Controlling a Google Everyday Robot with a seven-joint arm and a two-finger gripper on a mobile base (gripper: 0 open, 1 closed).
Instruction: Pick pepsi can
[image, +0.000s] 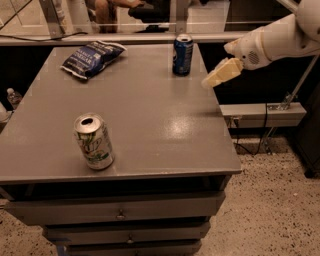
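Note:
The pepsi can, dark blue with a silver top rim, stands upright near the far right edge of the grey table. My gripper, pale cream on the end of a white arm reaching in from the upper right, hangs over the table's right edge. It is to the right of the can, a short gap away and not touching it, at about the can's height.
A silver-white can with green lettering stands near the table's front left. A flat dark blue snack bag lies at the far left. A low shelf with cables runs right of the table. Drawers sit below the top.

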